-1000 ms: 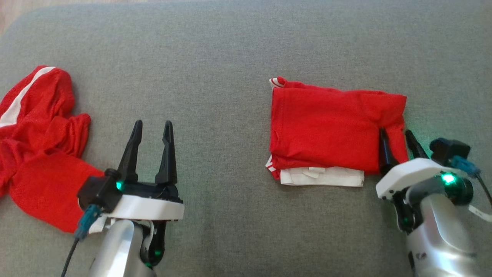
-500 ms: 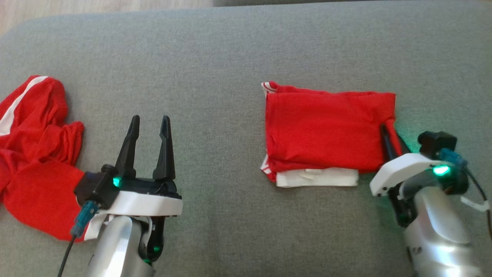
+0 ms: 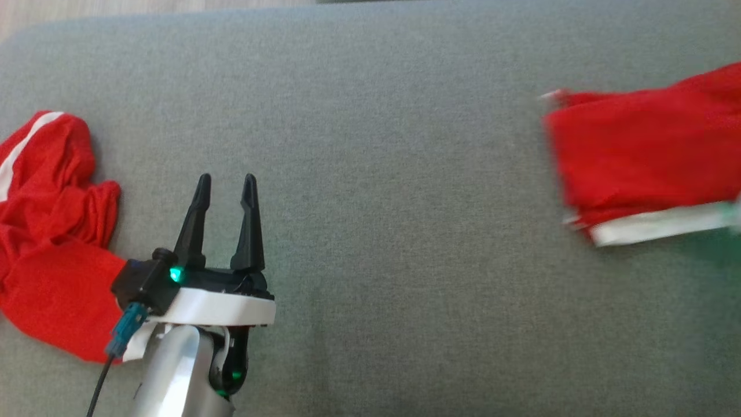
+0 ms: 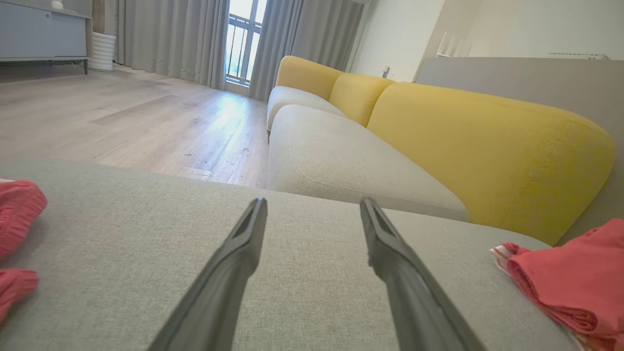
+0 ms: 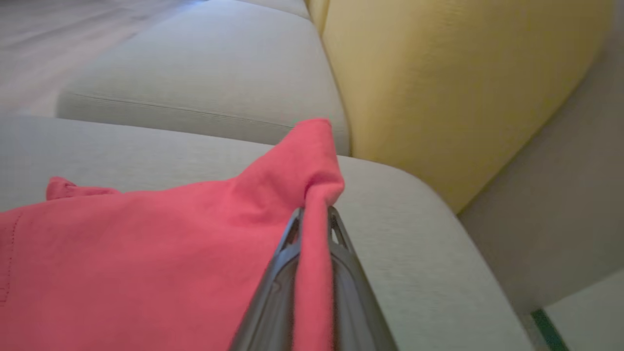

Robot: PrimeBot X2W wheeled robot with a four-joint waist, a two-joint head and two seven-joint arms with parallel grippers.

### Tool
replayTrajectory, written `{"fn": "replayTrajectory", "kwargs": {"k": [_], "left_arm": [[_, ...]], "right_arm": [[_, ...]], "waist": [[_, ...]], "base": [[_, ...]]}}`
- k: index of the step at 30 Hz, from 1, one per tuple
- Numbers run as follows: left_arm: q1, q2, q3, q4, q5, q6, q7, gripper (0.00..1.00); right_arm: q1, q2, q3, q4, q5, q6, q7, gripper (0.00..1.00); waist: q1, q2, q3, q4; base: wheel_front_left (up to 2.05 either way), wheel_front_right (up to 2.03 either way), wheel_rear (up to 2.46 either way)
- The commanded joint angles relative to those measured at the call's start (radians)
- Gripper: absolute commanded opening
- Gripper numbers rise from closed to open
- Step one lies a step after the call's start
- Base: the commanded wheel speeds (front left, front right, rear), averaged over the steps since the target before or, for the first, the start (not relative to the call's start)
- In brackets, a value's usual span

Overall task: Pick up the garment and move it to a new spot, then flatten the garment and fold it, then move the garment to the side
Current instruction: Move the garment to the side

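The folded red garment (image 3: pixel 642 156) with a white band along its near edge lies blurred at the far right of the grey cushion (image 3: pixel 376 231), running off the head view's edge. In the right wrist view my right gripper (image 5: pixel 314 217) is shut on a pinched fold of the garment (image 5: pixel 146 253), whose cloth bunches up above the fingertips. My left gripper (image 3: pixel 226 185) stands open over bare cushion at the lower left, holding nothing. The left wrist view has the left gripper (image 4: pixel 312 204) open too, with the garment (image 4: pixel 580 273) at its right edge.
A second red garment (image 3: pixel 52 231) with a white stripe lies crumpled at the left edge, just left of my left wrist. Beyond the cushion are a grey sofa seat (image 4: pixel 341 161), its yellow backrest (image 4: pixel 487 146) and wooden floor (image 4: pixel 122 112).
My right gripper shut on the garment's right edge and dragged the folded garment far to the right; the right arm has left the head view. The left arm has stayed put.
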Motion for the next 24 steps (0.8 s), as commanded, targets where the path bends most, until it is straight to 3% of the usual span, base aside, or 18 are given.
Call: {"fn": "replayTrajectory", "kwargs": {"k": [1,5,10,20,21,22,23,24], "left_arm": [[-0.025,0.004,0.026,-0.033,-0.001,-0.005,-0.006,1.00],[-0.046,0.004,0.012,-0.034,-0.003,-0.005,-0.006,1.00],[-0.062,0.004,0.013,-0.034,-0.002,-0.005,-0.006,1.00],[-0.076,0.004,0.019,-0.033,-0.005,-0.006,-0.006,1.00],[-0.077,0.004,0.018,-0.032,-0.005,-0.006,-0.006,1.00],[-0.077,0.004,0.019,-0.030,-0.006,-0.006,-0.006,1.00],[-0.078,0.004,0.019,-0.028,-0.006,-0.006,-0.006,1.00],[-0.079,0.004,0.019,-0.026,-0.007,-0.006,-0.006,1.00]], "right_arm": [[-0.038,-0.063,-0.006,-0.016,0.010,0.007,0.004,0.00],[-0.083,-0.162,-0.056,0.039,0.019,0.007,0.003,0.00],[-0.136,-0.230,-0.094,0.100,-0.004,0.007,-0.008,0.00],[-0.206,-0.242,-0.178,0.181,-0.062,0.007,-0.044,0.00],[-0.209,-0.238,-0.183,0.186,-0.066,0.007,-0.046,0.19],[-0.212,-0.232,-0.189,0.191,-0.070,0.007,-0.047,0.92],[-0.216,-0.225,-0.197,0.194,-0.072,0.007,-0.050,1.00],[-0.218,-0.218,-0.201,0.196,-0.076,0.007,-0.053,1.00]], "waist": [[0.0000,0.0000,0.020,0.011],[0.0000,0.0000,0.054,0.031],[0.0000,0.0000,0.089,0.047],[0.0000,0.0000,0.116,0.047],[0.0000,0.0000,0.115,0.046],[0.0000,0.0000,0.113,0.044],[0.0000,0.0000,0.111,0.041],[0.0000,0.0000,0.108,0.039]], "base": [[0.00,0.00,0.00],[0.00,0.00,0.00],[0.00,0.00,0.00],[0.00,0.00,0.00],[0.00,0.00,0.00],[0.00,0.00,0.00],[0.00,0.00,0.00],[0.00,0.00,0.00]]}}
